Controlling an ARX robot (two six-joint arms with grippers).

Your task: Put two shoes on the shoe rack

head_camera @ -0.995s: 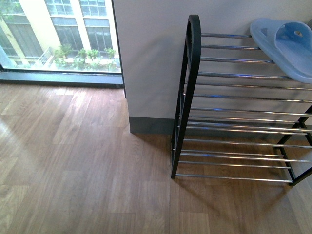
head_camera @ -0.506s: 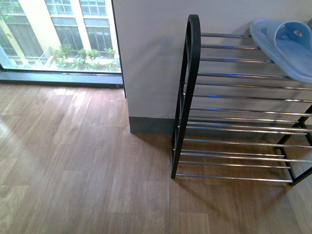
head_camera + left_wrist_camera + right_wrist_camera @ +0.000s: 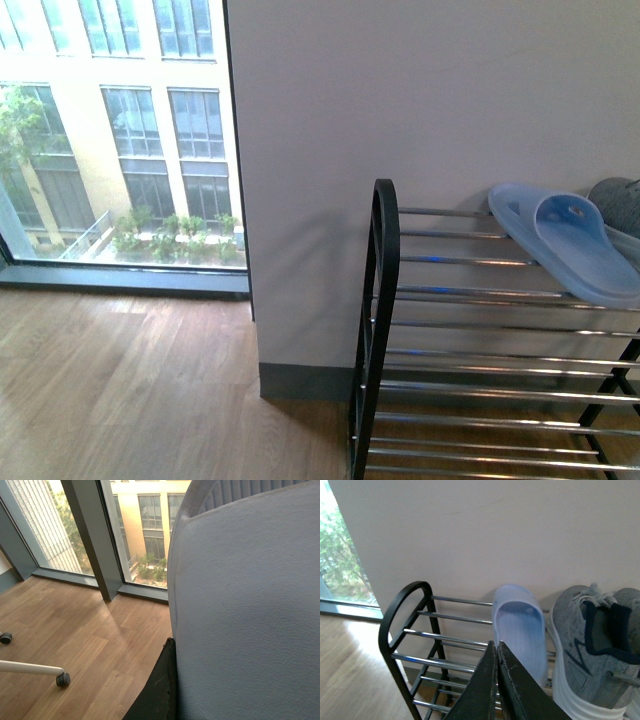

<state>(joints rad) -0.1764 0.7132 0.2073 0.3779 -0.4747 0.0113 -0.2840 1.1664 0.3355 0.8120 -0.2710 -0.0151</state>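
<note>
The black shoe rack (image 3: 380, 300) with silver bars stands against the wall. A blue slipper (image 3: 565, 245) lies on its top tier, and the edge of a grey sneaker (image 3: 620, 205) shows beside it. The right wrist view shows the rack (image 3: 402, 615), that slipper (image 3: 517, 625) and the grey sneaker (image 3: 580, 635) with white sole and navy lining side by side. My right gripper (image 3: 496, 645) is shut and empty, in front of the slipper. My left gripper is shut on another blue slipper (image 3: 245, 605), which fills the right half of its view; one black finger (image 3: 159, 690) presses against it.
A grey-white wall (image 3: 400, 100) runs behind the rack, with a floor-to-ceiling window (image 3: 120, 150) to its left. Wood floor (image 3: 130, 390) spreads left of the rack. A white chair leg with a caster (image 3: 62, 680) stands on the floor in the left wrist view.
The front view has tilted upward: the rack now sits lower in the picture, with more wall and window showing. The grey sneaker's edge has come into view. The slipper on the rack has not moved.
</note>
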